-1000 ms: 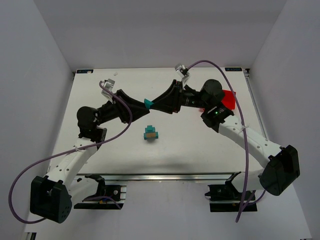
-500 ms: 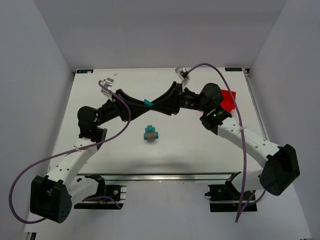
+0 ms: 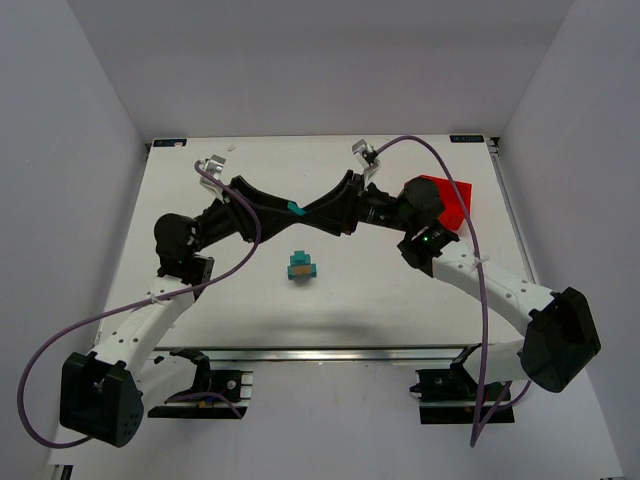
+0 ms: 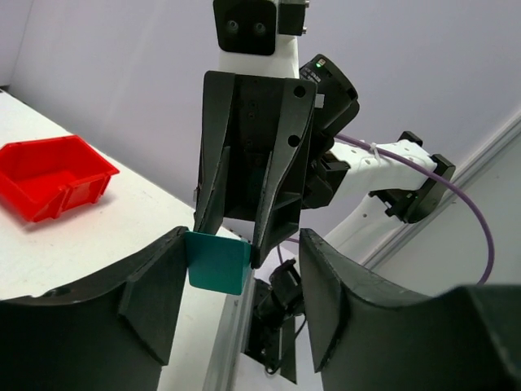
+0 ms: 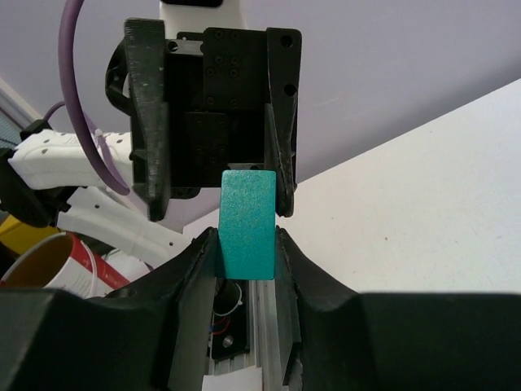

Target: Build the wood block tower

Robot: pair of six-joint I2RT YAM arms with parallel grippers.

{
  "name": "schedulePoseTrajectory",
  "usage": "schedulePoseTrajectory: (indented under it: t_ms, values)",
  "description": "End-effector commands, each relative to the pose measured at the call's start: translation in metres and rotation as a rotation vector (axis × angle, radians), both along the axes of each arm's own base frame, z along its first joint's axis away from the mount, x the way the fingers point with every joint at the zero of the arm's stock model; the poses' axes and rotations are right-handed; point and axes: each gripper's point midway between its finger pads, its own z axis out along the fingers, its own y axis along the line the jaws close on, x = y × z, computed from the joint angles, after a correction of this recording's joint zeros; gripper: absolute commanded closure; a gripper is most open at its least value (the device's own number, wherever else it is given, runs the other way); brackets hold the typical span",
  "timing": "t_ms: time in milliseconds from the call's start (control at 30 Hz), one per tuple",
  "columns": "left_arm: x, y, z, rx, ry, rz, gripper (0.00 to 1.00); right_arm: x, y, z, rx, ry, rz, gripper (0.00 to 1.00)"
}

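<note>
My two arms meet tip to tip in the air over the far half of the table (image 3: 400,290). My right gripper (image 5: 244,238) holds a teal block (image 5: 248,221). Its two fingers press on the two opposite sides of the block, and the upper part of the block sticks out past the tips. My left gripper (image 4: 242,244) faces it from the other side with its fingers spread wide, wider than the block. The block is between these fingers. In the left wrist view one side of it lies against one finger, or just beside it, I cannot tell which. On the other side there is a clear gap to the second finger, so my left fingers do not clamp it.

The tower (image 3: 302,267) stands on the table near the middle, on the near side of my grippers and well apart from them. From above I see teal pieces and one tan piece on the top. How many layers it has I cannot tell.

A red bin (image 3: 447,196) sits on the table at the far right, behind my right arm.
</note>
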Motion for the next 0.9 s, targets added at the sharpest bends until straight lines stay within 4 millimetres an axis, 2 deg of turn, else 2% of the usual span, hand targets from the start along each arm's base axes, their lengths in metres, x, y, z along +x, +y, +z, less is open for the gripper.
schedulePoseTrajectory:
  t_ms: [0,100,367,867]
  values:
    - [-0.012,0.002,0.011,-0.02,-0.049,-0.008,0.31,0.002,-0.008,0.029,0.096,-0.049,-0.059,1.0]
    - [-0.013,0.002,0.009,-0.017,-0.047,-0.012,0.26,0.001,-0.01,0.034,0.129,-0.049,-0.062,1.0]
    - [-0.009,0.002,0.006,-0.019,-0.028,-0.001,0.24,-0.005,-0.015,0.052,0.207,-0.082,-0.055,1.0]
    - [-0.007,0.003,0.012,-0.055,-0.049,0.006,0.38,-0.002,-0.003,0.04,0.215,-0.008,-0.022,1.0]
